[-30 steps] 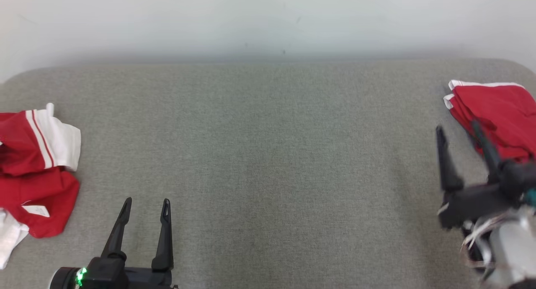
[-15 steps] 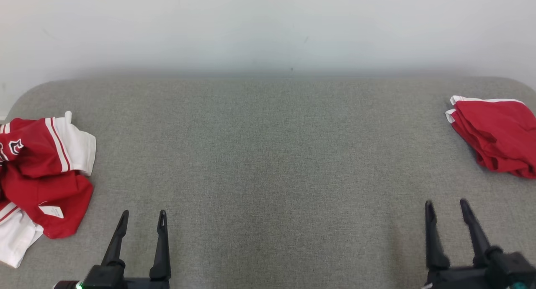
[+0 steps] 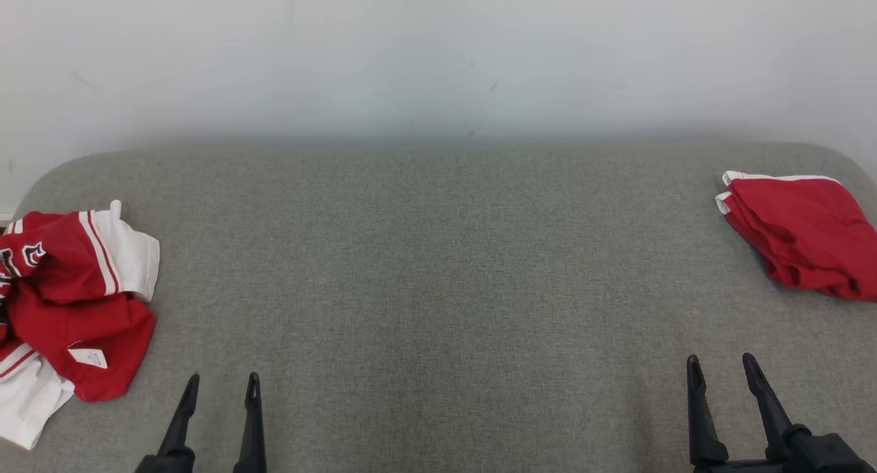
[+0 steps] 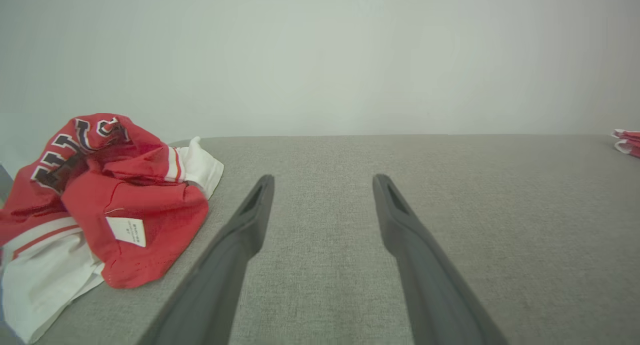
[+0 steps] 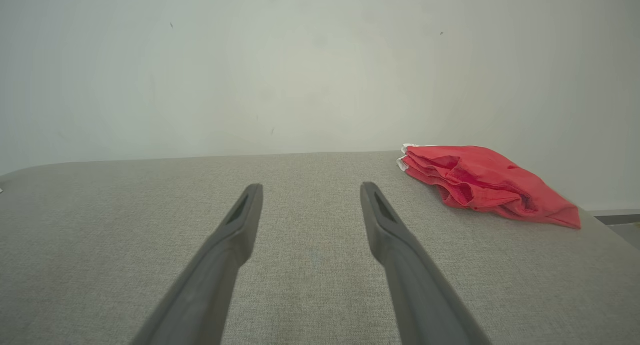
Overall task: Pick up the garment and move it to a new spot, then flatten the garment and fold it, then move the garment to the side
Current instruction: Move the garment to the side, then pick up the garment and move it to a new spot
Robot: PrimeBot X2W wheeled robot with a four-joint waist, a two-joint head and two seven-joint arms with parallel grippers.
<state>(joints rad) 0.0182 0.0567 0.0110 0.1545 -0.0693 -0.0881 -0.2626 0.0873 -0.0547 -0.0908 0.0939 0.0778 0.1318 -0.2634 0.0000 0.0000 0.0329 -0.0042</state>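
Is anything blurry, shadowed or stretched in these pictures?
Head view: soft, even light; faint shadow where the grey fabric surface meets the wall. Left wrist view: the dark fingers of the left hand loom oversized from the wide lens; the crumpled red-and-white jersey is sharp. Right wrist view: the folded red garment looks soft at its right end.

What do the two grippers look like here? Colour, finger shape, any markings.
They match. The left gripper and right gripper each have two long, matte, dark grey-black fingers that taper to narrow rounded tips, with an elongated slot-like recess just below each tip. The surfaces are plain and unmarked. A blocky black mount sits at the base of the right pair.
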